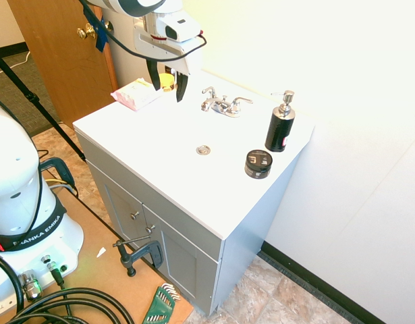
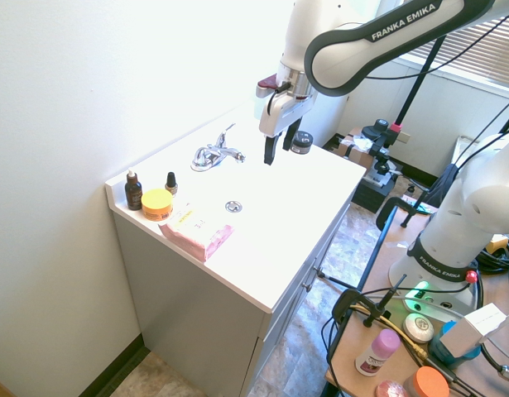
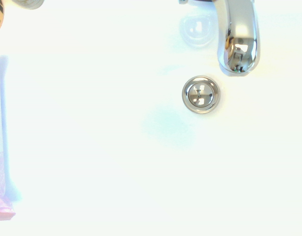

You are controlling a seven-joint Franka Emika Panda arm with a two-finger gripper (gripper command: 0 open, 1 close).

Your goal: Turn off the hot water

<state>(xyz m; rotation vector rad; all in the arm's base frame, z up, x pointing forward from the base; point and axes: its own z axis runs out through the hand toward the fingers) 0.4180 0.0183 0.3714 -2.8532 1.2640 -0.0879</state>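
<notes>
I see the hot water's slender chrome lever (image 1: pixel 208 90) in the glossy pair beside the stubby spout (image 1: pixel 207 104), on the smooth white desk (image 1: pixel 168 145) – my claw (image 1: pixel 169 95) hangs wide open, empty

The first exterior view looked steeply down on the white vanity tabletop (image 1: pixel 160 155) from the front; the second faced it from the opposite side, at like range. The close wrist view looked downward, sharing with both the drain (image 3: pixel 201 94) and faucet spout (image 3: pixel 238 42).
</notes>
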